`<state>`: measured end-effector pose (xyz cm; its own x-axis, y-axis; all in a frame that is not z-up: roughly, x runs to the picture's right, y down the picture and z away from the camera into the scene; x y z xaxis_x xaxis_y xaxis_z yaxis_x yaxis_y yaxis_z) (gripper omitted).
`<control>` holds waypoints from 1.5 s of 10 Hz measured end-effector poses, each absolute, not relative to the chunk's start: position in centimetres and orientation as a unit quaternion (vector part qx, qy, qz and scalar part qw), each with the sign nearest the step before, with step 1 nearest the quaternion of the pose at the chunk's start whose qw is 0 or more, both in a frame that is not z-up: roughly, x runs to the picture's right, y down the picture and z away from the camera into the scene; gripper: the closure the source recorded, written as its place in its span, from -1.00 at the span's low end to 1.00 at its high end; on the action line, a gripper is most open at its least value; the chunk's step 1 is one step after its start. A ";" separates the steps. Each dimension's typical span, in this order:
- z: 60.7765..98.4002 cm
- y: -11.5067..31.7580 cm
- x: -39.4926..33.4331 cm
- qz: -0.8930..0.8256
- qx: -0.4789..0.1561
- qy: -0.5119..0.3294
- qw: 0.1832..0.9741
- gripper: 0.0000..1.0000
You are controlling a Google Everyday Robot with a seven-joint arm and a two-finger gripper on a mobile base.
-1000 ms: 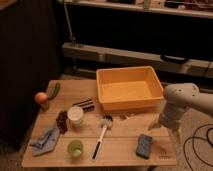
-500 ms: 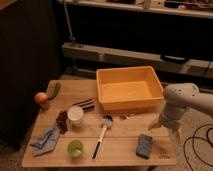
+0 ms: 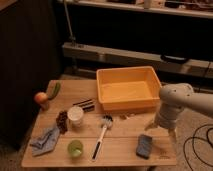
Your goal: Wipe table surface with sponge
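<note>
The pincer [image 3: 161,129] hangs pointing down at the near right corner of the orange tub [image 3: 129,89], over the bench [image 3: 120,152] edge; whether it is released or clenched I cannot tell, but it holds nothing that shows. The sponge [image 3: 145,146], dark and flat, lies on the bench just nearer than that same corner of the tub and a little left of the pincer, apart from it, so the arm looks poised for a pickup and the wiping is not yet begun. Nearer than the tub's left corner lies a brush [image 3: 102,132], and left of the tub stand a white cup [image 3: 75,115] and a green cup [image 3: 75,148], with a crumpled cloth [image 3: 45,140] to the left of them. This clutter likely confines wiping to bare strips.
</note>
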<state>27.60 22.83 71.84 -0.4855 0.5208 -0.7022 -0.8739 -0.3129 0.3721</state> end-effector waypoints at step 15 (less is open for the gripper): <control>73.2 25.7 20.3 0.734 -0.237 0.364 0.522 -0.60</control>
